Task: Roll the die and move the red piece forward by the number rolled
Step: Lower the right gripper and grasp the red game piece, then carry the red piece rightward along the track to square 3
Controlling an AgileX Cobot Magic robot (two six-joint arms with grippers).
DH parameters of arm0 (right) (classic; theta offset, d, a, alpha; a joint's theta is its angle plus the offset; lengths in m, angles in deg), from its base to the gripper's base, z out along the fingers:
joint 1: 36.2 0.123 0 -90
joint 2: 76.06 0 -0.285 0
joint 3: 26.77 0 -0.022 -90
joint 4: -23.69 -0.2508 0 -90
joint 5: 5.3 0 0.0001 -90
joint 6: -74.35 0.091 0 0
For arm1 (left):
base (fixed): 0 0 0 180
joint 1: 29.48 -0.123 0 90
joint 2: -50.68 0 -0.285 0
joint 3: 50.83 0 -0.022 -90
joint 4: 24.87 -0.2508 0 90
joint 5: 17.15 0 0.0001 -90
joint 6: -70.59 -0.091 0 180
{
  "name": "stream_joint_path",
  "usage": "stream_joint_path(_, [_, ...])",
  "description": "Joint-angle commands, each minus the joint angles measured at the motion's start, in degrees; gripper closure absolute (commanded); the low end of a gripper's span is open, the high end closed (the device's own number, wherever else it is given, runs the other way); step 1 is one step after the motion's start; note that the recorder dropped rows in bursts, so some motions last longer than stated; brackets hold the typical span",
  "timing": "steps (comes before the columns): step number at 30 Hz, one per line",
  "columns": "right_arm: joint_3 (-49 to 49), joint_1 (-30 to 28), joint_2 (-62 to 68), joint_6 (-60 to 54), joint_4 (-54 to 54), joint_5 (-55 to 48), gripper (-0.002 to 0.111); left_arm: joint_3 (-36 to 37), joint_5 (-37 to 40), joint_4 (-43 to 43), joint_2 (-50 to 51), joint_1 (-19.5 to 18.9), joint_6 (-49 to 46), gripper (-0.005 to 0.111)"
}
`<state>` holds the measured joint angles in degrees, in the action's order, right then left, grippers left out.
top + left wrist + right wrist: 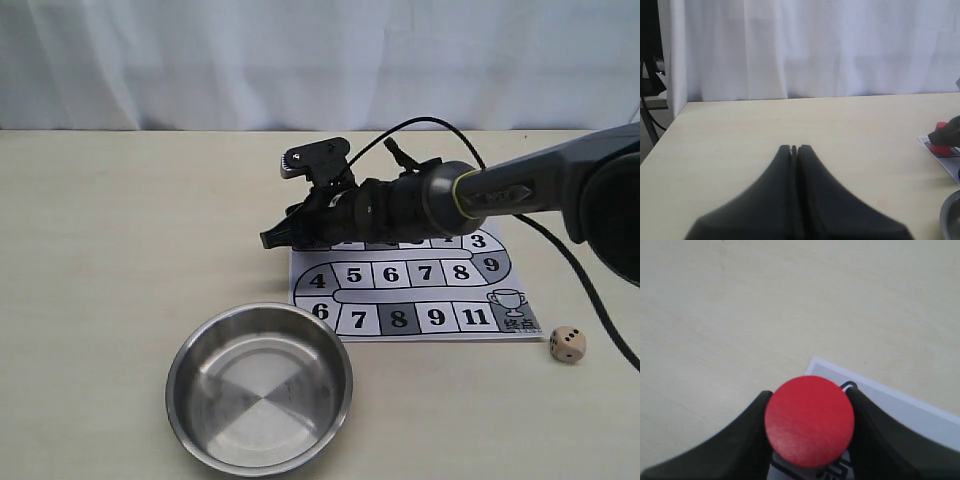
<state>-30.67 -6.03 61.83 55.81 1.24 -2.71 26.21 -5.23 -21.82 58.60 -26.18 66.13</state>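
Note:
The red piece [809, 421] is seen from above as a round red disc, standing at the corner of the numbered paper board [900, 410]. My right gripper [809, 392] is shut on it, one dark finger pressed against each side. In the exterior view this gripper [285, 232] reaches across to the board's [425, 272] far left corner and hides the piece. The left wrist view shows the red piece [941, 145] at its right edge. The tan die [568, 344] rests on the table just right of the board. My left gripper [794, 148] is shut on nothing, above bare table.
A round steel bowl [259, 388] sits in front of the board's left end, and its rim [951, 215] shows in the left wrist view. A black cable [560, 250] trails off to the right. A white curtain [300, 60] closes off the table's far edge.

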Motion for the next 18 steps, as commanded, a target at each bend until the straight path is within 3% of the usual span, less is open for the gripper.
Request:
stream_joint_path(1, [-0.12, -0.07, -2.30, 0.17, 0.17, -0.38, 0.104, 0.18, -0.71, 0.10, -0.13, 0.09, -0.02, 0.107])
stream_joint_path(18, [-0.12, -6.32, -5.88, -0.19, 0.65, -9.94, 0.104, 0.18, -0.71, 0.10, -0.13, 0.09, -0.02, 0.107])
